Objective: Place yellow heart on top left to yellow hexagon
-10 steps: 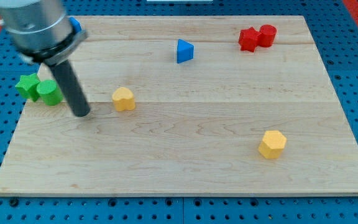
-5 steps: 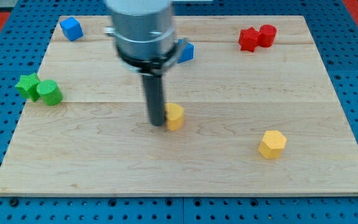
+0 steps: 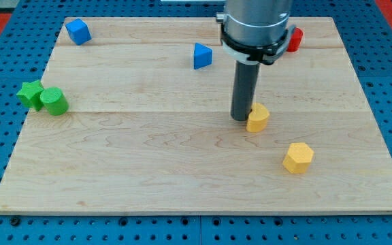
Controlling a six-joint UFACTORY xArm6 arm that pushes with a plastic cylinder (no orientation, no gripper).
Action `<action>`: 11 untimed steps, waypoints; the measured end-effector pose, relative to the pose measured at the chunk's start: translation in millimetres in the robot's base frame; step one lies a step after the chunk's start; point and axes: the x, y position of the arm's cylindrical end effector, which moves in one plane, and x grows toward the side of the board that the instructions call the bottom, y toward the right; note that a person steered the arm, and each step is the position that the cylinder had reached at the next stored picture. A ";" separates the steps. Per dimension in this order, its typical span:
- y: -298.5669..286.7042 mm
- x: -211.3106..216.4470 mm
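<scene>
The yellow heart (image 3: 258,118) lies right of the board's middle, up and to the left of the yellow hexagon (image 3: 298,157), with a gap between them. My tip (image 3: 241,118) touches the heart's left side. The dark rod rises from there to the arm's grey body at the view's top.
A blue triangle (image 3: 202,56) sits at top middle and a blue cube (image 3: 78,31) at top left. A green star (image 3: 30,93) and green cylinder (image 3: 54,101) sit at the left edge. A red block (image 3: 293,39) shows partly behind the arm at top right.
My tip has swept right across the board, pushing the yellow heart from left of the middle to right of it. The arm now hides most of the red blocks.
</scene>
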 end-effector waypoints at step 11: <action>8.9 19.1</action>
